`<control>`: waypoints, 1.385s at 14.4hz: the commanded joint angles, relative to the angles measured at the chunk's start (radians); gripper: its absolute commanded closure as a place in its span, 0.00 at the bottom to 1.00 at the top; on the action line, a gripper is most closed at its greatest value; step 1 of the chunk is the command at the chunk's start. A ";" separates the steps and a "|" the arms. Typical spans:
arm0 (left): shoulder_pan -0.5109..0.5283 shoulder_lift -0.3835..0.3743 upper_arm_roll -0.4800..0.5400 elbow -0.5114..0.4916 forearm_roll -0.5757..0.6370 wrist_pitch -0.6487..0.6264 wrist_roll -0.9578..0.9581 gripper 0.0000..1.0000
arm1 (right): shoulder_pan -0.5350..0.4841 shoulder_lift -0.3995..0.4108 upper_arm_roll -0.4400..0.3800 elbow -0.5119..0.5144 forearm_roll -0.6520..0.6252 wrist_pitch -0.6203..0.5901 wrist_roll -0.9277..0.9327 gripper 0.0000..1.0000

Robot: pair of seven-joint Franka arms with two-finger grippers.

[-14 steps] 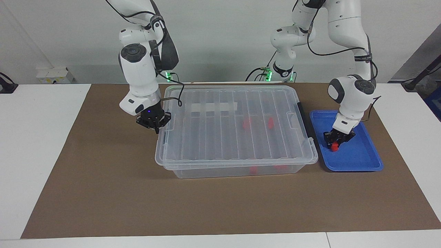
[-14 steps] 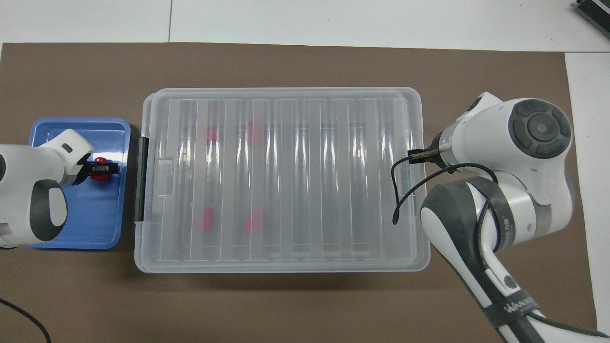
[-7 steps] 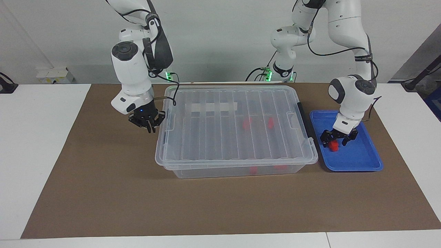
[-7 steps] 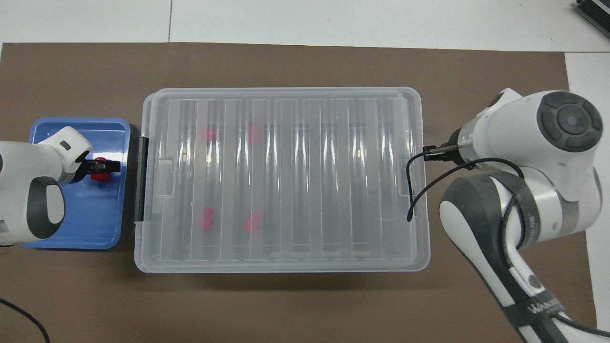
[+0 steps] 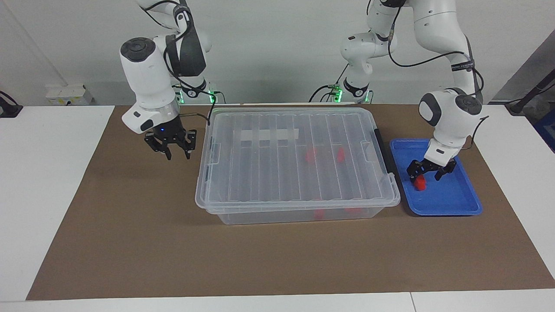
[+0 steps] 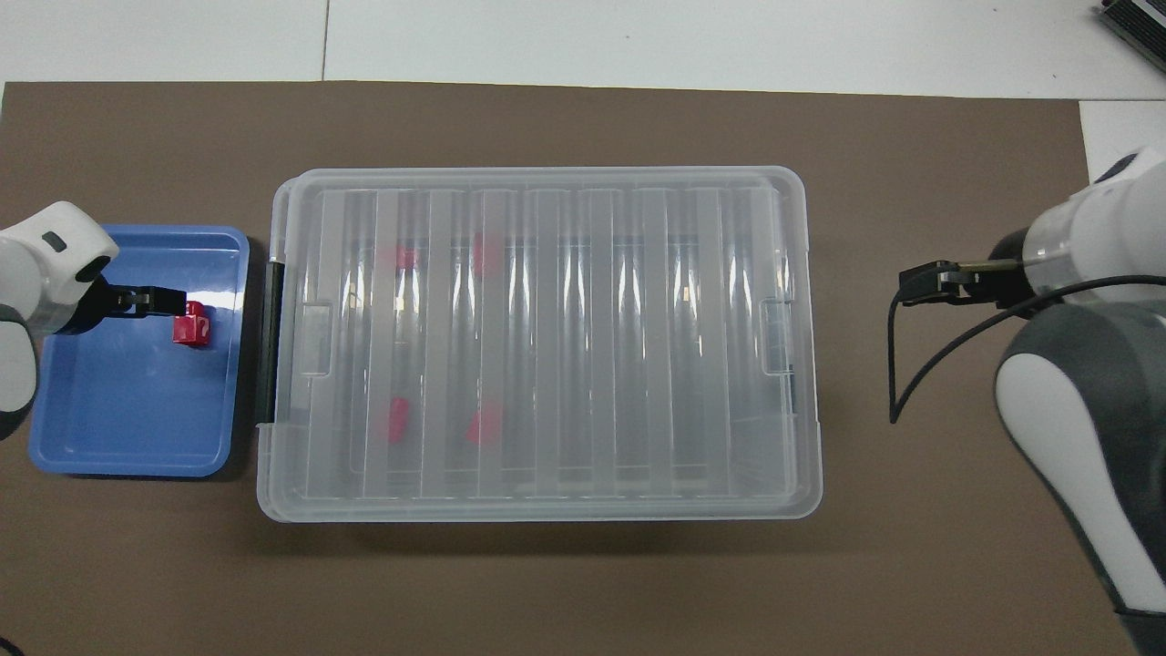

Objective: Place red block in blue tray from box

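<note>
Left end effector [image 5: 429, 172]: I have let go; my fingers stand spread and I am lifting off over the tray [image 5: 459, 203], where a second ago they were pinched round the block.
Block [image 5: 419, 184]: it sits free on the tray floor, toward the box [image 5: 299, 173] side, just below my fingertips and clear of them.
Right end effector [image 5: 170, 146]: spread too; I have pulled away from the box's end and now hang over bare worktop [image 5: 130, 225] beside it.
Box: lid down and flat, other red blocks [image 6: 484, 425] showing dimly through it.
Meaning: one block is delivered and the box is closed, so I judge the task is done bar retreating.
</note>
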 commanded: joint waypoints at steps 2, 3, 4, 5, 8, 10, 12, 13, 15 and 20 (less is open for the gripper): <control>-0.019 -0.059 0.006 0.153 -0.019 -0.208 0.009 0.00 | -0.061 -0.018 -0.037 0.062 0.054 -0.150 0.013 0.00; -0.021 -0.068 0.006 0.190 -0.019 -0.241 0.006 0.00 | -0.078 -0.026 -0.050 0.062 0.063 -0.182 0.009 0.00; -0.021 -0.073 0.004 0.239 -0.019 -0.294 0.007 0.00 | -0.089 -0.035 -0.057 0.062 0.063 -0.208 0.002 0.00; -0.022 -0.071 0.004 0.302 -0.021 -0.360 0.006 0.00 | -0.091 -0.053 -0.064 0.062 0.063 -0.222 0.001 0.00; -0.042 -0.070 -0.020 0.397 -0.021 -0.480 -0.011 0.00 | -0.088 -0.050 -0.064 0.137 0.046 -0.294 -0.001 0.00; -0.042 -0.076 -0.052 0.402 -0.021 -0.514 -0.068 0.00 | -0.080 -0.036 -0.062 0.170 0.037 -0.307 -0.030 0.00; -0.042 -0.081 -0.100 0.402 -0.021 -0.550 -0.137 0.00 | -0.117 -0.038 -0.016 0.168 0.041 -0.305 -0.053 0.00; -0.042 -0.097 -0.124 0.402 -0.021 -0.573 -0.164 0.00 | -0.164 -0.047 0.067 0.168 0.034 -0.318 -0.047 0.00; -0.048 -0.113 -0.155 0.396 -0.021 -0.581 -0.174 0.00 | -0.180 -0.042 0.075 0.176 0.028 -0.327 -0.042 0.00; -0.292 -0.134 0.050 0.365 -0.021 -0.581 -0.304 0.00 | -0.164 -0.041 0.045 0.177 0.031 -0.328 -0.042 0.00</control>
